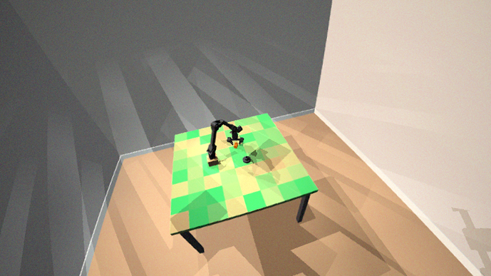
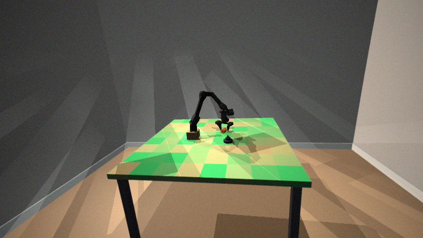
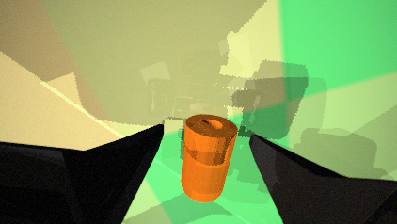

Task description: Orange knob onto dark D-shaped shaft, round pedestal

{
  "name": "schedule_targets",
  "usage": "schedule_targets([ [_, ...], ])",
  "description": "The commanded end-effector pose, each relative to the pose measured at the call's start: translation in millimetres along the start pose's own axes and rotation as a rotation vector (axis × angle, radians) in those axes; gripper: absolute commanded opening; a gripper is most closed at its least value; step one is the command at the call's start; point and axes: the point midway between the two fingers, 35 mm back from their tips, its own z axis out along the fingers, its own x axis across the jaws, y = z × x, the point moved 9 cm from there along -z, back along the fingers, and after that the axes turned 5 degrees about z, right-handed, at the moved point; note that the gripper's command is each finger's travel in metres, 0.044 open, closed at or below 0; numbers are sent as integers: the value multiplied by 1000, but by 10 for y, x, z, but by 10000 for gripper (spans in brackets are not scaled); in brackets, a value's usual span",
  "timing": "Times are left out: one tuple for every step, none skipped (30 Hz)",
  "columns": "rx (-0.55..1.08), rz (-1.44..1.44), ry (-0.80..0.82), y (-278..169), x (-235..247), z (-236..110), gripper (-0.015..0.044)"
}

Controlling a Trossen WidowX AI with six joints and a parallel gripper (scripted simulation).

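Note:
The orange knob (image 3: 207,157) (image 1: 236,145) (image 2: 223,130) is a short cylinder with a hole in its end face. It lies on its side on the checkered table (image 1: 240,191) (image 2: 207,159). My gripper (image 3: 207,134) (image 1: 235,143) (image 2: 224,127) is open and lowered around the knob. One dark finger stands on each side of it, with gaps between the fingers and the knob. The dark round pedestal with its shaft (image 1: 246,160) (image 2: 227,139) stands on the table a short way from the knob, toward the table's middle. The shaft's flat side does not show.
The arm's base (image 1: 212,161) (image 2: 192,134) is a brown block on the table left of the knob. The table stands on dark legs on a wooden floor, near the corner of two walls.

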Motion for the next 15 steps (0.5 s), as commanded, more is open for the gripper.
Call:
schedule_targets([
  [3,-3,-4,-3,-1,9,309],
  [3,-3,-4,-3,-1,9,282],
  [3,-3,-4,-3,-1,9,256],
  [3,-3,-4,-3,-1,9,240],
  [3,-3,-4,-3,-1,9,240],
  [3,-3,-4,-3,-1,9,240],
  [3,-3,-4,-3,-1,9,240],
  [3,-3,-4,-3,-1,9,240],
  [3,-3,-4,-3,-1,9,240],
  [3,-3,-4,-3,-1,9,240],
  [3,-3,-4,-3,-1,9,233],
  [3,-3,-4,-3,-1,9,227],
  [3,-3,-4,-3,-1,9,220],
  [3,-3,-4,-3,-1,9,213],
  [3,-3,-4,-3,-1,9,207],
])
